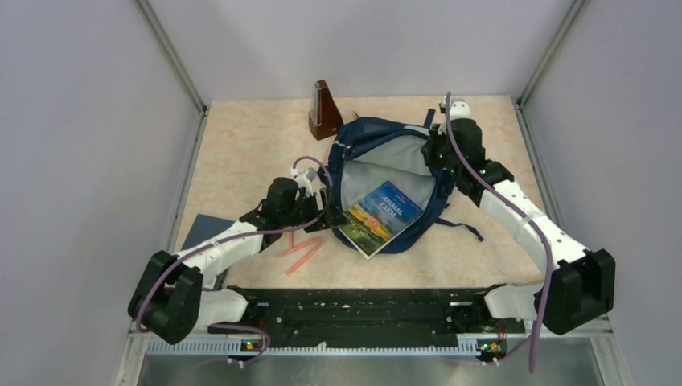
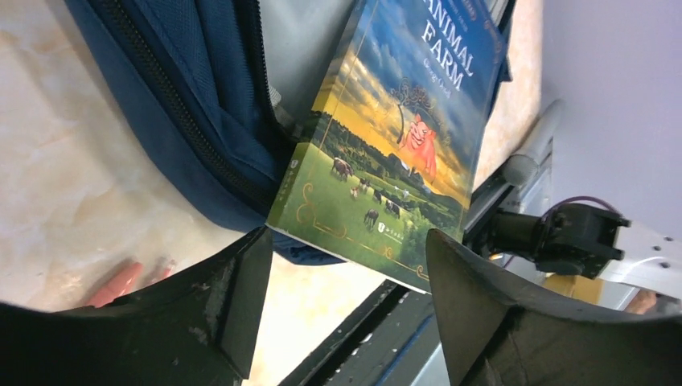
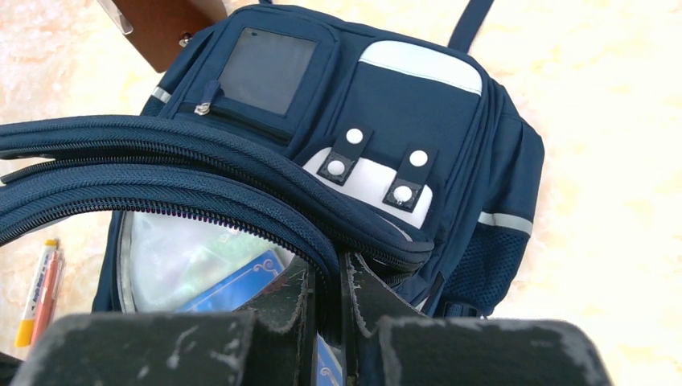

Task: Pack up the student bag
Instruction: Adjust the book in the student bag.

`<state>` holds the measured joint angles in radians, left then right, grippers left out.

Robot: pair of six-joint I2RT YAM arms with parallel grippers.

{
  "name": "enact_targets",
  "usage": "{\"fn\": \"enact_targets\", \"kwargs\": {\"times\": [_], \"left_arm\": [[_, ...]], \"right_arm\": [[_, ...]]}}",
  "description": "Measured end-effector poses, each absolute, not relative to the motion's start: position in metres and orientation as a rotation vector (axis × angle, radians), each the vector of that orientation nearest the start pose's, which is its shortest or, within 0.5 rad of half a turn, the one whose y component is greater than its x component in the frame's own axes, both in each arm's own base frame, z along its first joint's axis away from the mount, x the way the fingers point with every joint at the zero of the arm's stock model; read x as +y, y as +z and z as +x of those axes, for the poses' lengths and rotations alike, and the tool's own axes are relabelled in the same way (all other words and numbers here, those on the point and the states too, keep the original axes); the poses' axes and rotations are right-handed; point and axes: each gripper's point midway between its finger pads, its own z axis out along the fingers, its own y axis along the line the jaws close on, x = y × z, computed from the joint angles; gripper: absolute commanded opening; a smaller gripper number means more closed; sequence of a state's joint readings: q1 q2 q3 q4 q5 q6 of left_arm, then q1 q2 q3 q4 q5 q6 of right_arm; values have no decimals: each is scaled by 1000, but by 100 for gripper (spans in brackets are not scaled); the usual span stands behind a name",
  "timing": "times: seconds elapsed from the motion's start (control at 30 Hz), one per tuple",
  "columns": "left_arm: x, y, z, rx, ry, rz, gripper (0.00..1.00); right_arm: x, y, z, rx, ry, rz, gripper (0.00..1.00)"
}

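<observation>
From above, the bag (image 1: 366,133) lies open at centre frame. A book (image 1: 381,217) is half inside, its lower end jutting from the mouth. The left gripper (image 1: 331,211) sits at the book's lower-left corner; contact is hard to judge. The right gripper (image 1: 441,153) is at the bag's upper-right rim.

Left wrist: the fingers (image 2: 241,297) are spread and hold nothing, and the book's near edge lies just beyond them.

Right wrist: the fingers (image 3: 293,310) pinch the zippered rim, lifting the mouth.

The book probably needs seating deeper. Push squarely on its near edge, not a corner, with the rim held high so the book clears the zip.
</observation>
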<state>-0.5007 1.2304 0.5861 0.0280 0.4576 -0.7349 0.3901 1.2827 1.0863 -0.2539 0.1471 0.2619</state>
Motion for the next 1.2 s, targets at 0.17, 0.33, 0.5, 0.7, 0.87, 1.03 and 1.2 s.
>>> {"fn": "enact_targets", "kwargs": {"times": [0.17, 0.33, 0.5, 0.7, 0.87, 1.03, 1.2], "left_arm": [[-250, 117, 243, 2334, -1220, -26, 65], [-247, 110, 249, 2347, -1214, -61, 65], [-247, 105, 253, 2356, -1213, -80, 66], [-251, 97, 258, 2364, -1231, -103, 64], [-254, 88, 262, 2379, -1242, -132, 49], [-254, 76, 266, 2405, -1240, -176, 12], [-262, 91, 266, 2354, -1323, -132, 0]], "right_arm": [[137, 235, 374, 2022, 266, -36, 0], [136, 236, 370, 2024, 267, -37, 0], [136, 238, 369, 2021, 267, -45, 0], [136, 238, 367, 2021, 273, -51, 0], [137, 238, 366, 2021, 279, -55, 0], [136, 239, 363, 2019, 280, -58, 0], [135, 241, 362, 2015, 277, -63, 0]]}}
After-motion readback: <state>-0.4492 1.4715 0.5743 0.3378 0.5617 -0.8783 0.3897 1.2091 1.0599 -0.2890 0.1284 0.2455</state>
